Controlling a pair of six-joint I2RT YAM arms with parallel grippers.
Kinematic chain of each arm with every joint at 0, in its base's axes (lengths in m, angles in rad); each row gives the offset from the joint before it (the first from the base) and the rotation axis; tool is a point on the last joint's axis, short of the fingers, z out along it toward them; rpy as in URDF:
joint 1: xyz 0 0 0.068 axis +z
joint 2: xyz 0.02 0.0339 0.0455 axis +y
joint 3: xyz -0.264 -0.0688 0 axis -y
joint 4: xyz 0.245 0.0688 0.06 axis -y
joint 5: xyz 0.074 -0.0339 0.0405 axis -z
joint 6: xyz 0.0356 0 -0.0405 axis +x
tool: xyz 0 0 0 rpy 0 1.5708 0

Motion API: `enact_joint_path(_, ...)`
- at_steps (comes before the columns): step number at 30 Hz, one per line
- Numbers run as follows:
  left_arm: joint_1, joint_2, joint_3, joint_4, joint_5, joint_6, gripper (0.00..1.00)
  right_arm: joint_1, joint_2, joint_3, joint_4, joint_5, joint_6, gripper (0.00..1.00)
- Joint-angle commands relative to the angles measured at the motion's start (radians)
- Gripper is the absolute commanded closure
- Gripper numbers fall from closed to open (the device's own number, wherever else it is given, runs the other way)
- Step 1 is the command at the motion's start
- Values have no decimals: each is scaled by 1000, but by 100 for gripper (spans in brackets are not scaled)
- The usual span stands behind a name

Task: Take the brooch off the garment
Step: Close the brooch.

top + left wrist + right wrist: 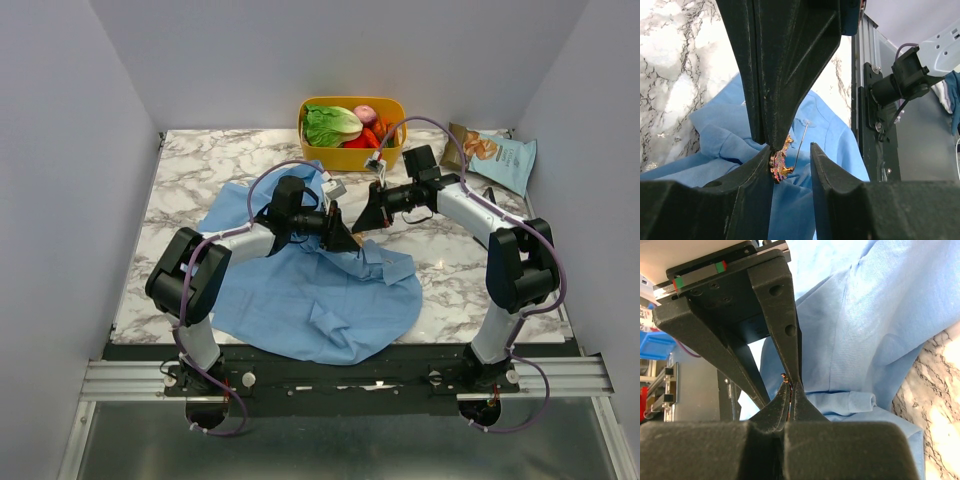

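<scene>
The right gripper [790, 388] clamps the brooch [779, 163], and it looks already free of the garment [320, 300] (left gripper [790, 150], fingers apart).

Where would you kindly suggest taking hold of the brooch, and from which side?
Probably the brooch's ornate head, not the thin pin: the head is bulkier, the pin a bare wire sticking out in the air. The right tool pinches one edge, so come from the left tool's side, whose open fingers flank it.
</scene>
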Motion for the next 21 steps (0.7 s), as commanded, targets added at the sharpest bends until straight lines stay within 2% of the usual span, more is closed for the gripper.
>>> enact_joint_path(1, -9, -18, -9, 64, 76, -33, 59, 2, -6, 11, 62, 13, -3, 100)
enact_joint_path(8, -3, -18, -15, 75, 30, -41, 62, 2, -8, 10, 62, 13, -3, 99)
enact_joint_path(13, 2, -25, -18, 70, -24, -41, 70, 2, -9, 10, 61, 13, -1, 100)
enact_joint_path(21, 18, -33, -32, 119, -24, -73, 70, 2, -6, 8, 62, 15, -3, 99)
